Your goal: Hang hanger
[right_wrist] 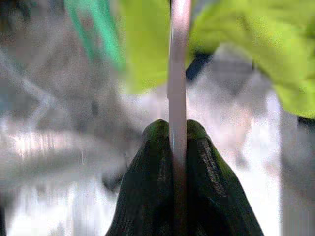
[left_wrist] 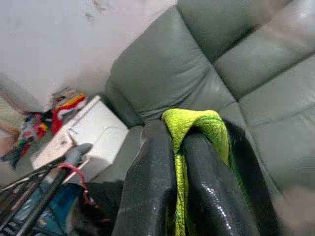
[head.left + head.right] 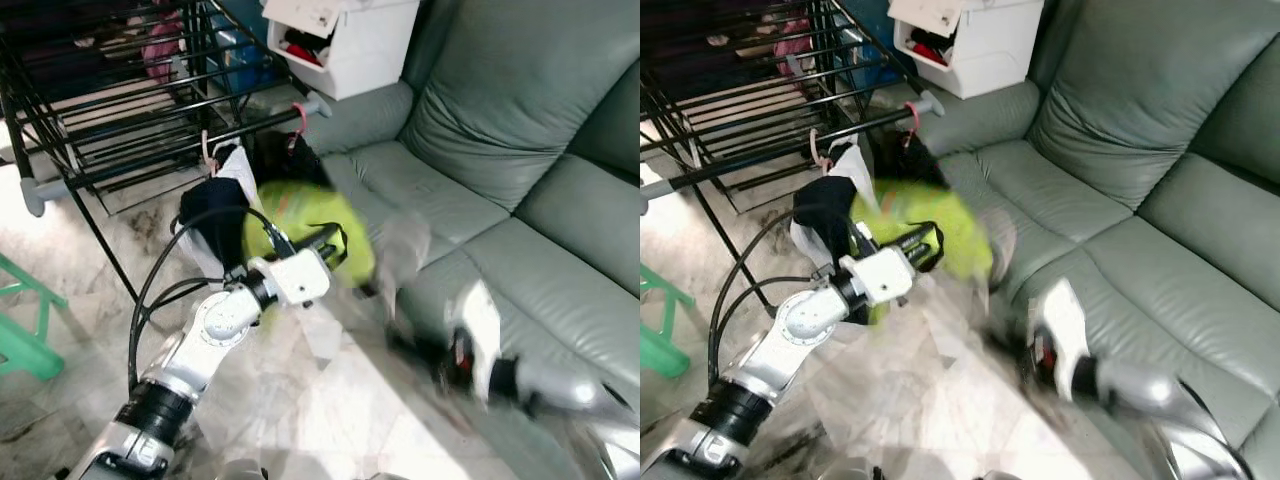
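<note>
At about five o'clock in the head views, the right gripper (image 1: 177,142) shows as a motion-blurred shape against the front of the sofa; in its wrist view its two black fingers (image 1: 147,196) are pressed together on a thin pale pink plastic hanger bar (image 1: 178,73), with a bright lime-green knitted garment (image 3: 300,228) just beyond it. At about seven o'clock the silver left arm (image 3: 205,340) reaches up toward the centre, and the left gripper (image 2: 179,142) has its fingers clamped on a fold of that green garment. Past it, at about eleven o'clock, stands a black metal drying rack (image 3: 120,110) with dark clothes (image 3: 215,215) hung from its rail on a pink hook (image 3: 299,118). From two to four o'clock lies a grey-green leather sofa (image 3: 500,130), and at twelve o'clock a white plastic storage box (image 3: 350,45).
</note>
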`<state>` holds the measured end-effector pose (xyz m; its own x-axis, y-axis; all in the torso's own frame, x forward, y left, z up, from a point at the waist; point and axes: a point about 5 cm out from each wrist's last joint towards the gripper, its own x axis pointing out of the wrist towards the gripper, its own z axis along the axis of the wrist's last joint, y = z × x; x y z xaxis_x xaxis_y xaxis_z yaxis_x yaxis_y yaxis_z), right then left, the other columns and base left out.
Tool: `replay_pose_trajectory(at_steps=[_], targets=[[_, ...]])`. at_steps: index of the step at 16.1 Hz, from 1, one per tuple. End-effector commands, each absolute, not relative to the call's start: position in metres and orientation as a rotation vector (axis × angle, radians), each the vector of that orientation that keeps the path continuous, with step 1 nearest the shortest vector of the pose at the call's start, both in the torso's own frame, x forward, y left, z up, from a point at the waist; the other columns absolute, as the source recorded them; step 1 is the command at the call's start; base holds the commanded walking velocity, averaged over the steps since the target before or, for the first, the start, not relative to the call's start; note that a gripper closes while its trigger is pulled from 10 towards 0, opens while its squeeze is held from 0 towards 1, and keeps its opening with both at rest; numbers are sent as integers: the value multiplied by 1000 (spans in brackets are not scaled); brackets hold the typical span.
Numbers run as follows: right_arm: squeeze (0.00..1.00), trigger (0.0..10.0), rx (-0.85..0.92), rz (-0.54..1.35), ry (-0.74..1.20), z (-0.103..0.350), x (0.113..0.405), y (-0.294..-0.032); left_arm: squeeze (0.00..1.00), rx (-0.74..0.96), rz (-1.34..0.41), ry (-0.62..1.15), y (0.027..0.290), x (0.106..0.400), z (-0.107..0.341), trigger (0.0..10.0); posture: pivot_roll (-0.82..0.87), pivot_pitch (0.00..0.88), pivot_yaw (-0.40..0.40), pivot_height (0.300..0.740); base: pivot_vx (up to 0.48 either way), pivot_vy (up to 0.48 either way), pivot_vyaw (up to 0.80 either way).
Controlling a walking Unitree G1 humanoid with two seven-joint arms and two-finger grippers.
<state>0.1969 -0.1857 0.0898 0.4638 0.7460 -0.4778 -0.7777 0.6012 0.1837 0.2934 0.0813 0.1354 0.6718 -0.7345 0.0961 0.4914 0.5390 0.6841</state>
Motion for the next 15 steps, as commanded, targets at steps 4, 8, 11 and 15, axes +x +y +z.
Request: replay_pose_trajectory(at_steps=[4,8,11,15], targets=[[0,10000,-365,1013,723,75,173,-218,0,705,-724,-420,88,300,144,10000,-83,0,8,740,0,0,0],[0,10000,-518,1010,772,68,171,-234,0,729,-722,-411,97,302,143,10000,-84,0,7,740,0,0,0],[0,10000,-492,823,642,67,195,-232,0,723,-743,-428,101,301,147,10000,-73,0,11,740,0,0,0],[0,10000,-313,366,402,84,238,-249,0,728,-749,-417,106,300,145,10000,-71,0,15,740,0,0,0]])
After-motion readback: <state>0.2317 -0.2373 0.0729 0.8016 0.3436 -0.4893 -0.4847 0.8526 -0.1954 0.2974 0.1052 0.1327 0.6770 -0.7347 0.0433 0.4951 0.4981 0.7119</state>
